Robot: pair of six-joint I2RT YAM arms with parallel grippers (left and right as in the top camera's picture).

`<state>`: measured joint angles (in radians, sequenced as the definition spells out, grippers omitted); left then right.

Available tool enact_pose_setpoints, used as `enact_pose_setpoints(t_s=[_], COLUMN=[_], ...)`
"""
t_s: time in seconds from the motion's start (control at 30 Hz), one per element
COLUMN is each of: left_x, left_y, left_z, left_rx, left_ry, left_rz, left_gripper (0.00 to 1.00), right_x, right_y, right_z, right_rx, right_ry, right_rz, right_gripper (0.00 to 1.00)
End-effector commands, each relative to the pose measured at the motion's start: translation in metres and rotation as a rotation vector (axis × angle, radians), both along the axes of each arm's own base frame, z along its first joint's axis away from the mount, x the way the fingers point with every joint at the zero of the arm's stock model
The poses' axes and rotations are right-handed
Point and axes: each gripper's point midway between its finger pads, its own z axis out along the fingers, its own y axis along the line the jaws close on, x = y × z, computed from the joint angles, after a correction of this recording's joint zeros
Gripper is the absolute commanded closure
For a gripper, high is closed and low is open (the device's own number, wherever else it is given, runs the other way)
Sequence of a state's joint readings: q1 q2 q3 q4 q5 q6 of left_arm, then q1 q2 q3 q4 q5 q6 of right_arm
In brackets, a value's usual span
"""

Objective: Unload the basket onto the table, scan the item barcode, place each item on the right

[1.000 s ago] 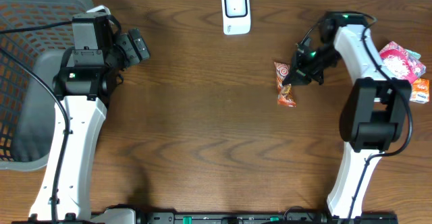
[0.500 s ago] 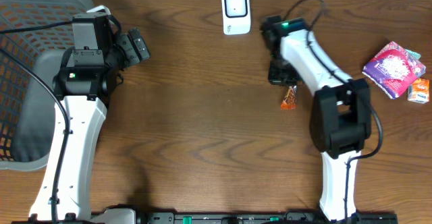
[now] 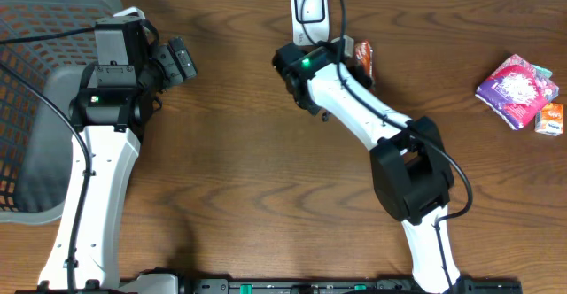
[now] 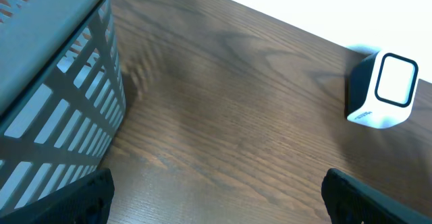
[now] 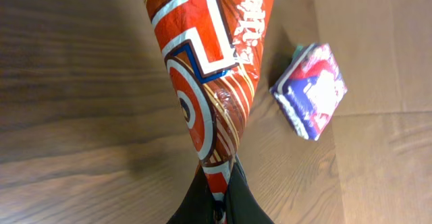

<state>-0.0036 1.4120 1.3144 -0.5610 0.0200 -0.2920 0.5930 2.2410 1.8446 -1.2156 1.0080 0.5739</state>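
Snack [image 3: 364,57] moved to scanner [image 3: 308,6], two packs [image 3: 517,90] aside

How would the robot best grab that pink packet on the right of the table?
Probably from above, across its lower-left and upper-right edges: the pink packet lies flat, tilted, with a small orange packet close by its lower-right edge.

The left hand [image 3: 183,61] gapes, the right hand [image 5: 217,204] pinches.

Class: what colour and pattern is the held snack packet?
The snack packet is orange-red with white, blue-edged bands; best in right wrist view.
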Motion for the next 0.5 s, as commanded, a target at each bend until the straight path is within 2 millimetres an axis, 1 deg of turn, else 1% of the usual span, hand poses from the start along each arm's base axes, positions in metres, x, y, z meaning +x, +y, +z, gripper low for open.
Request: enact_pose_setpoints(t_s=[0.0,0.27,0.33,0.47], left_x=[0.0022,0.0022,0.0022,0.0022], left_y=[0.001,0.001,0.001,0.001], left_z=[0.0032,0.0032,0.0032,0.0032], left_rx=[0.002,0.002,0.002,0.002], left_ry=[-0.007,-0.007,-0.007,-0.007], left_rz=[0.005,0.005,0.005,0.005], left_gripper=[0.02,0.02,0.02,0.02], right_x=[0.005,0.0035,0.0034,0.0023], right_y=[-0.003,-0.0024,-0.0024,-0.0014], right_z=[0.019,0.0162,0.0162,0.0159], right_rx=[-0.062,-0.05,-0.05,-0.052], right_ry=[-0.087,-0.072,-0.072,-0.066], right_rz=[-0.001,-0.002,-0.002,0.001], right_gripper=[0.99,0.99,0.97,0.98])
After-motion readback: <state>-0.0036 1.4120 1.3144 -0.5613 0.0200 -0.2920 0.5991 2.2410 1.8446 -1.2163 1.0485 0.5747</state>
